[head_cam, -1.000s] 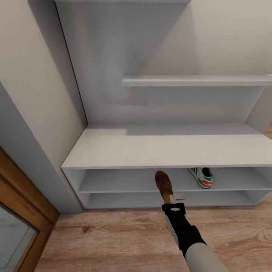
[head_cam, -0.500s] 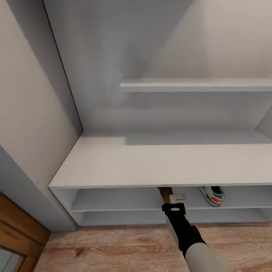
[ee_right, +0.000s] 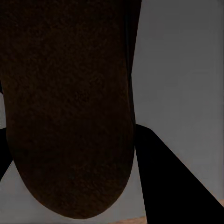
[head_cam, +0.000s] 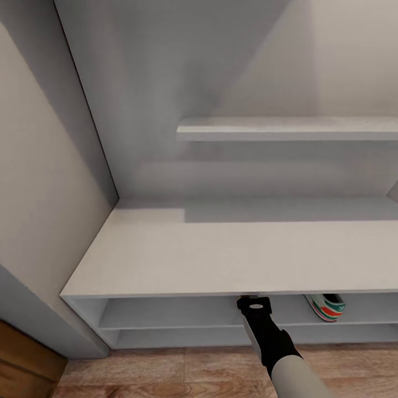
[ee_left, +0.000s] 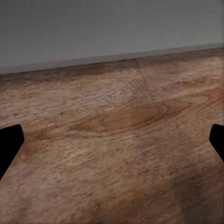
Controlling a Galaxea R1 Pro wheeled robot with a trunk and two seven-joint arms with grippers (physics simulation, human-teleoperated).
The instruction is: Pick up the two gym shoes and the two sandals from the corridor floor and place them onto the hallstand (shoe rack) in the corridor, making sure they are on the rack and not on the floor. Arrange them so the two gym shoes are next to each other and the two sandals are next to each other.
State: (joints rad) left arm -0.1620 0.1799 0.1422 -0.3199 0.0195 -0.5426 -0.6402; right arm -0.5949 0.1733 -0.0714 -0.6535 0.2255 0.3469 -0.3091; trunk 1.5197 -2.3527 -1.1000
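Brown sandal (ee_right: 70, 107) clamped in right tool (ee_right: 135, 154)

- Upper shelf opening of hallstand (head_cam: 166, 260) left free to the left of right gripper (head_cam: 253, 299).
- To the right, passage narrowed by gym shoe (head_cam: 326, 307).
- Overhead reach blocked by hallstand top.

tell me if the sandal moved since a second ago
Yes. The sandal in the right gripper went in under the rack's top, toward the upper shelf.
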